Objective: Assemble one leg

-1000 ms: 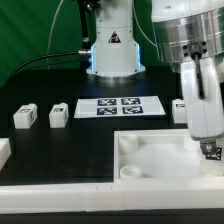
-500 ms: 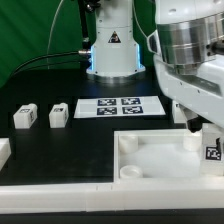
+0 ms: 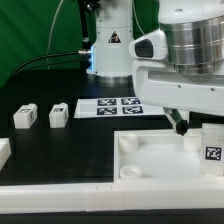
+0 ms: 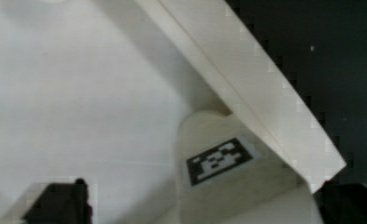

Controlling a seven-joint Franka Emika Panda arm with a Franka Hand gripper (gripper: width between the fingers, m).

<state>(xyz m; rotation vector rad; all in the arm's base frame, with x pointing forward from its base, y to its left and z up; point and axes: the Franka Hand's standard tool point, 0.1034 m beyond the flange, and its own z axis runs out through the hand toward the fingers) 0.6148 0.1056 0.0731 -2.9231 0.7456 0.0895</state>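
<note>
A leg (image 3: 212,151), a small white block with a black-and-white tag, stands upright in the near right corner of the white panel (image 3: 150,160) at the exterior view's right. My gripper (image 3: 204,131) hangs over it; one dark finger (image 3: 180,123) shows beside the leg and apart from it. In the wrist view the leg (image 4: 219,158) sits between the two dark fingertips of my gripper (image 4: 203,206), with a gap on at least one side, and the jaws stand wide apart. Two more legs (image 3: 25,116) (image 3: 58,114) lie on the black table at the exterior view's left.
The marker board (image 3: 120,106) lies flat behind the panel. Another white part (image 3: 3,151) shows at the exterior view's left edge. The arm's base (image 3: 112,55) stands at the back, with a green curtain behind it. The panel has a raised rim and round corner sockets (image 3: 128,171).
The wrist has turned and the hand has barely shifted. The jaws have parted from the leg, which stays standing in the panel's corner.
</note>
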